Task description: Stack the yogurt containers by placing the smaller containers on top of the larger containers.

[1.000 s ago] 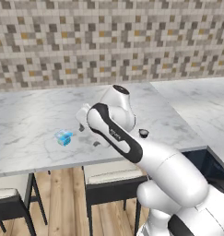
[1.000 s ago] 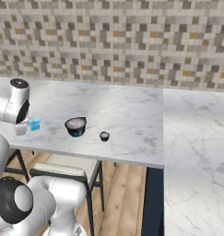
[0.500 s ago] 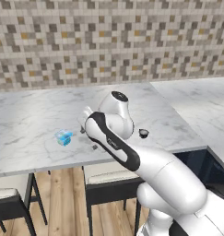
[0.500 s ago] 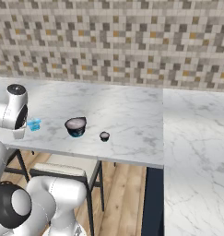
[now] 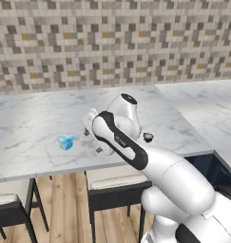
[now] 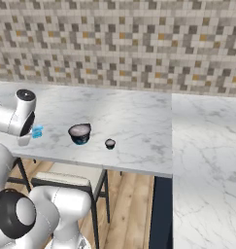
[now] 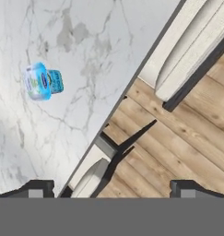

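The small light-blue boxy container (image 5: 65, 141) (image 6: 37, 132) (image 7: 42, 82) lies on the marble counter near its front edge. My gripper (image 5: 93, 141) (image 6: 23, 141) (image 7: 112, 189) hangs open and empty just to the right of it, over the counter's edge. To the right stands the wide dark tub (image 6: 80, 133) with its pale top. The tiny dark cup (image 5: 148, 137) (image 6: 109, 144) stands a little beyond the tub. In the left base view my arm hides the tub.
The marble counter (image 5: 36, 118) (image 6: 134, 121) ends at a front edge (image 7: 127, 87) running under the hand. Below it stand stools (image 5: 117, 187) (image 6: 66, 172) (image 7: 196, 50) on a wooden floor (image 7: 168, 147). A tiled wall (image 6: 119, 44) backs the counter.
The arm has bent a little further and the hand has sunk slightly beside the light-blue container. The jaws stay open. None of the three containers has moved.
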